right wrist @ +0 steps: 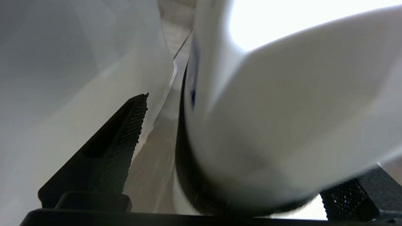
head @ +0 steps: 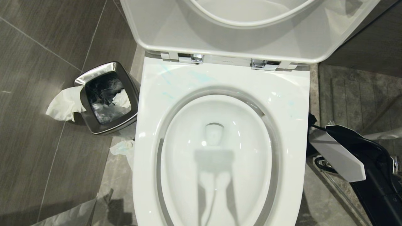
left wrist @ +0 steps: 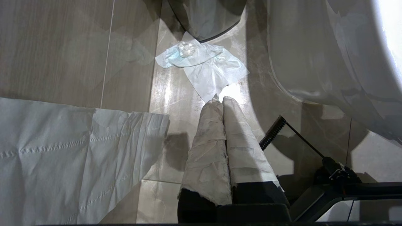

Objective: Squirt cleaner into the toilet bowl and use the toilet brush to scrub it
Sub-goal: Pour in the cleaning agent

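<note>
Tissue on the floor: a white crumpled tissue hangs over the left side of the bin and lies on the dark floor tiles.
Bin: a small square steel bin with a black bag stands on the floor, just beside the left back corner of the toilet.
Small tissue: a second crumpled piece lies on the floor in front of the bin, close to the toilet's left side.
Left pincer: it hangs low by the toilet's left side. Its two wrapped fingers are pressed together with nothing between them. Their tips point at the small tissue.
Toilet bowl: it fills the middle. The seat and lid are up and the white basin is open.
Right pincer: it is low by the toilet's right side, spread wide around a fat white thing. I cannot tell what that thing is, but the pincer does not squeeze it.
Toilet brush: I cannot find it in any view.
</note>
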